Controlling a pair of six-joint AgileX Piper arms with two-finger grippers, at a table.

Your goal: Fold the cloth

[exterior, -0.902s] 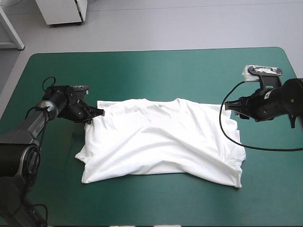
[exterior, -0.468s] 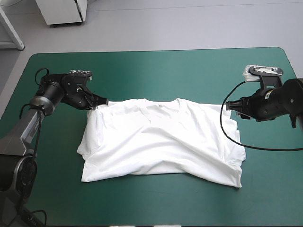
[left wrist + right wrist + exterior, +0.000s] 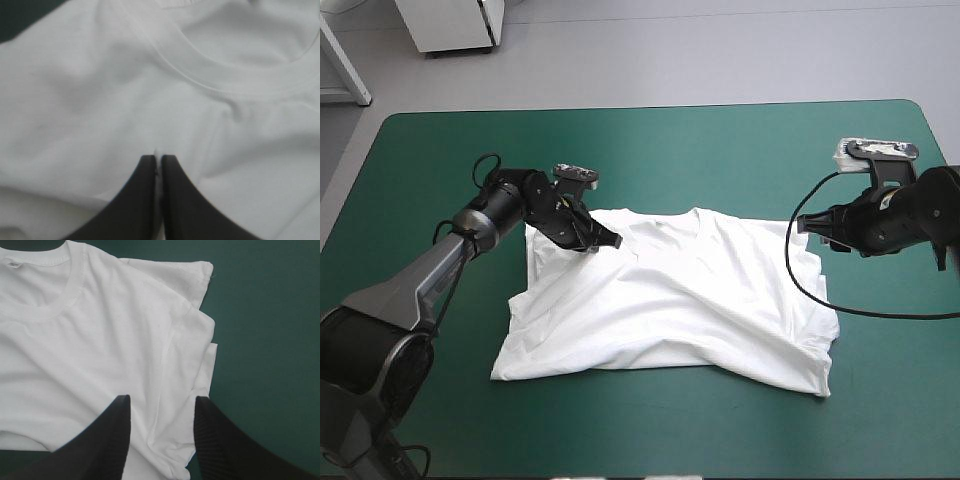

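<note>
Jaws of the left gripper (image 3: 159, 164) stand all but closed, with a thin pinch of the white T-shirt (image 3: 690, 300) caught between the black fingers (image 3: 180, 200), just short of the collar (image 3: 235, 80). Jaws of the right gripper (image 3: 161, 399) stand well apart and hold nothing; they sit over the shirt's right sleeve (image 3: 200, 355) at the garment's right edge. The T-shirt lies spread flat at mid-table on the teal-green cover (image 3: 650, 150), collar toward the far edge. Change from earlier: the left gripper was at the shirt's outer left edge, then a little farther off toward the far side; it now sits inward over the body near the collar. It has carried the left shoulder cloth with it, so the left margin is doubled over and narrower. The right gripper has not moved.
</note>
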